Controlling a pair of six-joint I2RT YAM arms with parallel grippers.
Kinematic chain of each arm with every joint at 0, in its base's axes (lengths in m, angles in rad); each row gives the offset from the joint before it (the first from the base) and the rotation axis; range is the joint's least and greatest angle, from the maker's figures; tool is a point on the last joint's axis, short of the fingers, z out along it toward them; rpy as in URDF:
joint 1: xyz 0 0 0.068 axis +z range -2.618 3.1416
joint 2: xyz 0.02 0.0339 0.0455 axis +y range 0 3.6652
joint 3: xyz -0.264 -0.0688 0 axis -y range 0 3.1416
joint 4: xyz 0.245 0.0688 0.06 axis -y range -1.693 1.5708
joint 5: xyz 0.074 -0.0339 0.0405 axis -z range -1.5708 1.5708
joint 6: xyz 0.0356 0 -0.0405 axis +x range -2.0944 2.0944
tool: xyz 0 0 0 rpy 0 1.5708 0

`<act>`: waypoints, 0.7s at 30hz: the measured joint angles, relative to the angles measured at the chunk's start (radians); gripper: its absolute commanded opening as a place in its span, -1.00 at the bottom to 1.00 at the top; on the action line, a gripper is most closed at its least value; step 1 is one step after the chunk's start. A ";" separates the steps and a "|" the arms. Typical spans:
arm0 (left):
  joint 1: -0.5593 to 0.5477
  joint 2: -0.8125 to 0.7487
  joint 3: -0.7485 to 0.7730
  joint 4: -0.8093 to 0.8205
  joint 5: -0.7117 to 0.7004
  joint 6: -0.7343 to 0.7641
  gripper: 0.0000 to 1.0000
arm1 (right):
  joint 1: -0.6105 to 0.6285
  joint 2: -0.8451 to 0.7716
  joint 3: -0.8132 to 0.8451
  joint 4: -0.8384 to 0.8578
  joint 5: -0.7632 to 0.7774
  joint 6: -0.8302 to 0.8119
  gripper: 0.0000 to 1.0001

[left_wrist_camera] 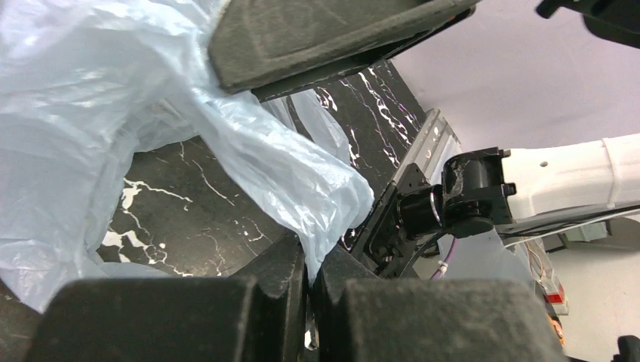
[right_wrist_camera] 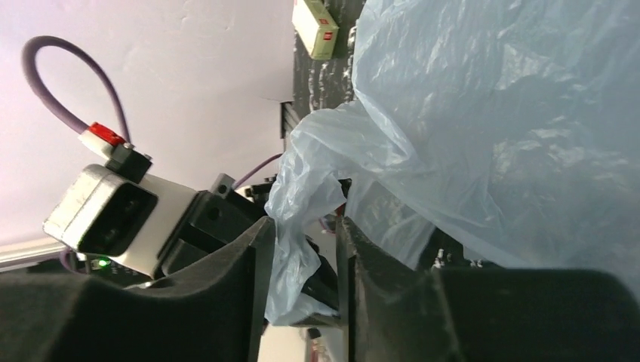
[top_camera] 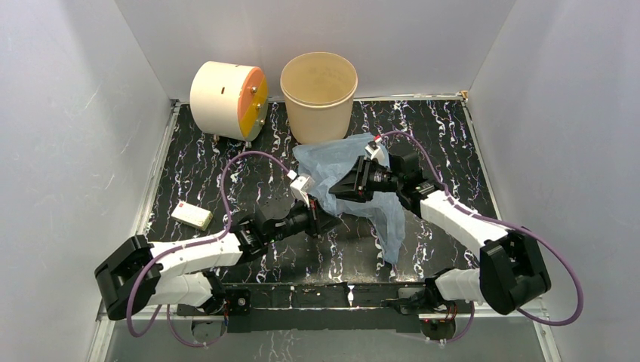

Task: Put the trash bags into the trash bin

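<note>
Nearest us, well in front of the trash bin and off to its left, a small white card box lies flat on the black marbled counter.

Closer to the bin, in front of it and only slightly to the right of its middle, we find the left jaws clenched on the trash bag. In the left wrist view a fold of the pale blue film runs down into the slit between the two dark pads, which meet with no gap.

Straight in front of the bin, a touch to its right, the right jaws stand parted. In the right wrist view a crumpled fold of the bag hangs in the space between the pads, slack rather than pinched.

The bag itself lies wholly outside the bin. It is heaped on the counter just in front of the bin, its far edge up against the foot of the bin's wall, and a long tail trails toward us on the bin's right.

The bin stands upright with its mouth open. Beside it on the left, a little apart, a cream drum lies on its side, its orange face turned toward the bin.
</note>
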 measured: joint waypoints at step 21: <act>0.007 -0.139 -0.016 -0.177 -0.123 0.029 -1.00 | -0.008 -0.636 -0.263 -0.862 0.823 -0.117 0.96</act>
